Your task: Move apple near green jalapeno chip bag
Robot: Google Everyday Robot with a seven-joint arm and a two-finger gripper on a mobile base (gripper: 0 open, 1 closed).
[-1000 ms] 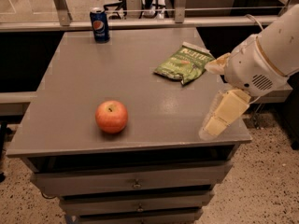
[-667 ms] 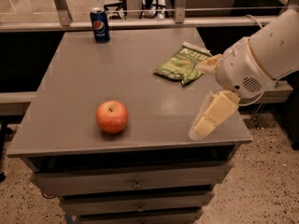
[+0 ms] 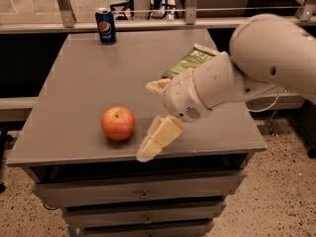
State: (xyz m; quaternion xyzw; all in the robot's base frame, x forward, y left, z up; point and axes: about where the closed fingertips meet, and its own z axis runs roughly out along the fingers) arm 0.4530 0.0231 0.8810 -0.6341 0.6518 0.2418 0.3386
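Observation:
The red-orange apple [image 3: 118, 123] sits on the grey table [image 3: 89, 78] near its front edge, left of centre. My gripper [image 3: 146, 121] is open, just to the right of the apple, with one pale finger [image 3: 157, 86] above and behind it and the other finger [image 3: 159, 138] low at the table's front edge. It holds nothing and does not touch the apple. The green jalapeno chip bag [image 3: 191, 59] lies at the table's right rear, mostly hidden behind my white arm [image 3: 232, 78].
A blue soda can [image 3: 105, 25] stands upright at the table's back left. Drawers [image 3: 143, 195] sit under the tabletop. A railing and dark furniture run behind the table. Speckled floor lies to the right.
My arm has swung left across the table, from the right edge to just beside the apple, and now covers most of the chip bag. The apple, bag and can have not moved.

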